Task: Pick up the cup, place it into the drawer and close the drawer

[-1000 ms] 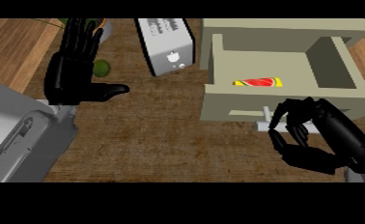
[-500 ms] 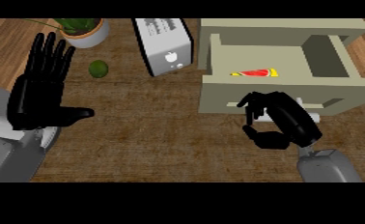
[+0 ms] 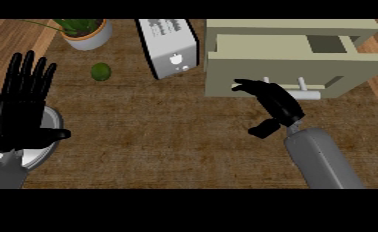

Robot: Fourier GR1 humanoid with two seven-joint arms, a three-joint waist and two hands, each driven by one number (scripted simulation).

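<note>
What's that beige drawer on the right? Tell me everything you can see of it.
The drawer is a plain, matte beige box at the upper right of the brown counter. Its flat front carries a white bar handle on two short posts. A dark gap at its top right suggests it is not fully shut. The right hand, fingers stretched, appears to touch the front by the handle's left end.

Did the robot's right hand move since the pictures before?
Yes. The right hand went up and left in the head view, closer to the toaster, and its fingers now reach the drawer front beside the handle.
</note>
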